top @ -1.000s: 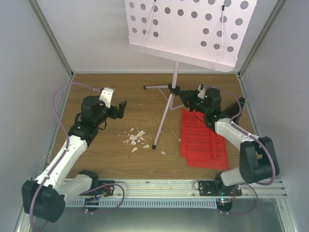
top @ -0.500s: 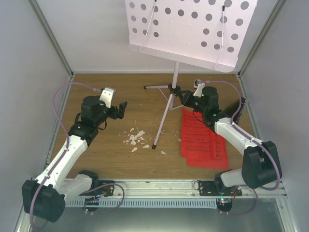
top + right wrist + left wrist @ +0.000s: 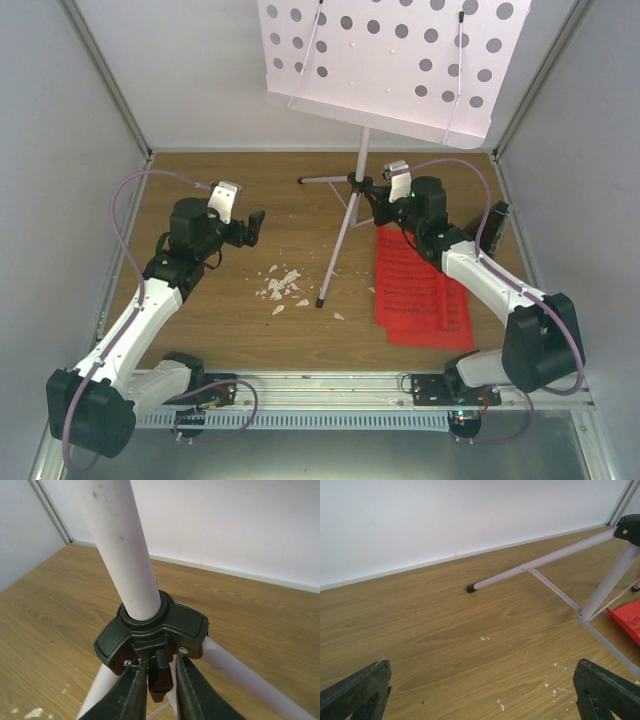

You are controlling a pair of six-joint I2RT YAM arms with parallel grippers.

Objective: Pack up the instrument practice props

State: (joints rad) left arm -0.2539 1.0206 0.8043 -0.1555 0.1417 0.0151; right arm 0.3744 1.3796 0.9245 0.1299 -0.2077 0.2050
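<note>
We see a brown wood-grain table [image 3: 230,320] enclosed by plain white walls [image 3: 60,150] at the left, right and top of the frame. A metal rail [image 3: 330,385] runs along the bottom edge, where the arms are bolted. Small white crumbs [image 3: 280,285] lie scattered just left of centre.

The music stand [image 3: 365,150] rises at upper centre. Its white tray [image 3: 390,60], dotted with round holes, is tilted and fills the top of the overhead view. Thin pale legs [image 3: 530,567] with black tips spread from a black collar [image 3: 155,635] around the pole. To its right, red sheets [image 3: 420,295] of printed music lie flat on the wood, and a small black metronome [image 3: 495,228] sits by the right wall.

The left gripper [image 3: 480,695] hangs at centre left above bare wood, its jaws wide apart and holding nothing. The right gripper [image 3: 159,672] is at the foot of the pole, its jaws drawn together on a black knob [image 3: 160,672] under the collar.
</note>
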